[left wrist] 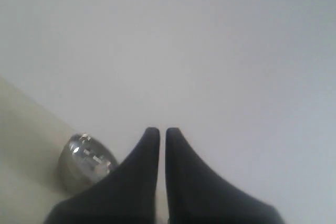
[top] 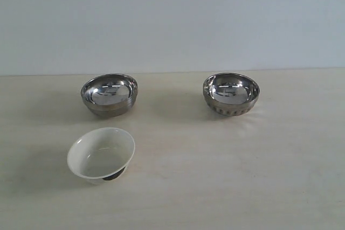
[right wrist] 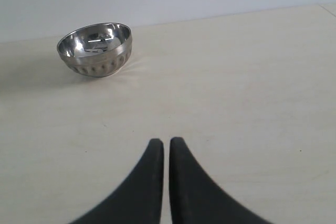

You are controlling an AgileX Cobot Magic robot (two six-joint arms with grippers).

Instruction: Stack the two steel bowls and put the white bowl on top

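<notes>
White bowl (top: 101, 153): glossy and flared, alone on the pale table (top: 242, 176) at the near left of the exterior view. It seems to lean, and its small dark foot shows under its right side. Nothing touches it.
Plain steel bowl (top: 109, 94): directly behind the white bowl, toward the wall (top: 172, 20). It is near the white bowl but clearly apart, upright, mouth up, with a mirror-bright inside.
Patterned steel bowl (top: 230, 94): behind the white bowl and well off to its right, level with the plain steel bowl. It is upright, with a ribbed band around its lower half.
Stacking: none. All three bowls stand separately on the table.
Left claw (left wrist: 157, 132): its two dark fingers are pressed almost together, only a thin slit between them, and nothing is between them. It points mostly at the wall. Where it is relative to the white bowl cannot be told.
Blurred steel bowl (left wrist: 86, 163): it shows beside the left claw's fingers, partly hidden by one of them. It is too soft to tell which steel bowl it is.
Right claw (right wrist: 166, 142): closed the same way, fingertips nearly meeting and empty, above bare table. The patterned steel bowl stands well ahead of it. The white bowl is out of this camera's sight.
</notes>
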